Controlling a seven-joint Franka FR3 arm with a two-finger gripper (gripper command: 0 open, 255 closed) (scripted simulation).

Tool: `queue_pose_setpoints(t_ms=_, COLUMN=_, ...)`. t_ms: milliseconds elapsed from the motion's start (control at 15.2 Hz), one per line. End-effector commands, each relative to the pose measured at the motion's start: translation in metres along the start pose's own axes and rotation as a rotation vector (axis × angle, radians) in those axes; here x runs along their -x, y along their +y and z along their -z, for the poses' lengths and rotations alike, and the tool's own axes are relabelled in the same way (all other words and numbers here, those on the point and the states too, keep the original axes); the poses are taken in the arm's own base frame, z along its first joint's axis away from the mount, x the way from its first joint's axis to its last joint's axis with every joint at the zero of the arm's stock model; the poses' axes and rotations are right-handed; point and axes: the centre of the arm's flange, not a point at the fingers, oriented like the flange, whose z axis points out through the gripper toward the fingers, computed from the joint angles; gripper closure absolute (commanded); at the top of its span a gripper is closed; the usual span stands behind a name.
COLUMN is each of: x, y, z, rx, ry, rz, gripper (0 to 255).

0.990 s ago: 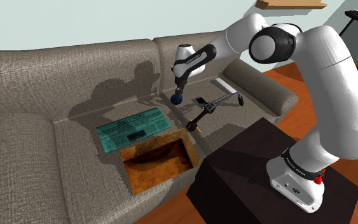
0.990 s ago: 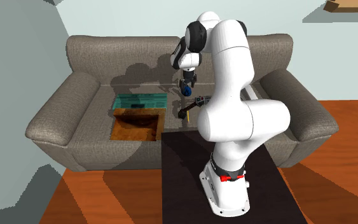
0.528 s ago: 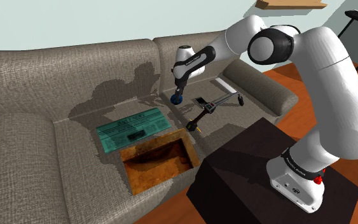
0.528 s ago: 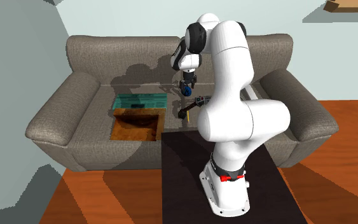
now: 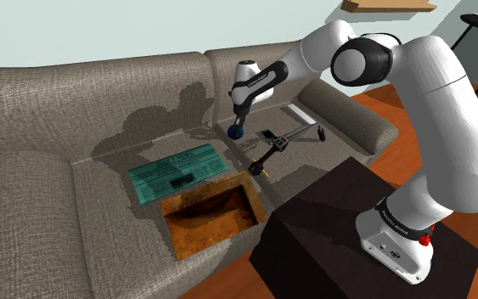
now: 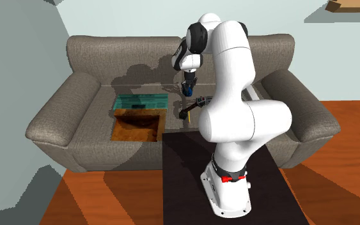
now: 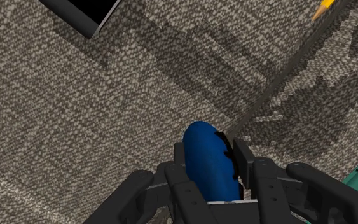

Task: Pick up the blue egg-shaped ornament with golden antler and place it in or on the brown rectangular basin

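Blue egg-shaped ornament (image 7: pixel 207 167) is clamped between our gripper's (image 7: pixel 210 156) black fingers (image 7: pixel 242 156) over the grey sofa cushion (image 5: pixel 196 140), well apart from the brown rectangular basin (image 5: pixel 211 214).

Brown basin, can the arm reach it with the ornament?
Likely yes: the gripper clasps the blue ornament, and the open brown basin lies close by on the same sofa, nothing tall between them.

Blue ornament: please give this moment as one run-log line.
jaws: shut on blue ornament | place: at sofa seat | basin: ornament not inside yet
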Motion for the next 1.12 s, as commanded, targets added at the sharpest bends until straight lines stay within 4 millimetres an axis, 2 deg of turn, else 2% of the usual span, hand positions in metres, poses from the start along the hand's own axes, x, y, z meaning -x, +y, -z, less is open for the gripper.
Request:
queue_pose_setpoints(t_ms=0, x=-0.001, y=-0.002, z=-0.002, rx=-0.003, ry=-0.002, rz=0.002, gripper=255)
queue_pose_setpoints(t_ms=198, x=0.000, y=-0.001, z=-0.002, rx=-0.003, ry=-0.002, rz=0.002, gripper=255)
queue_pose_setpoints(t_ms=1056, x=0.004, y=-0.004, z=0.067, rx=-0.003, ry=-0.002, rz=0.002, gripper=255)
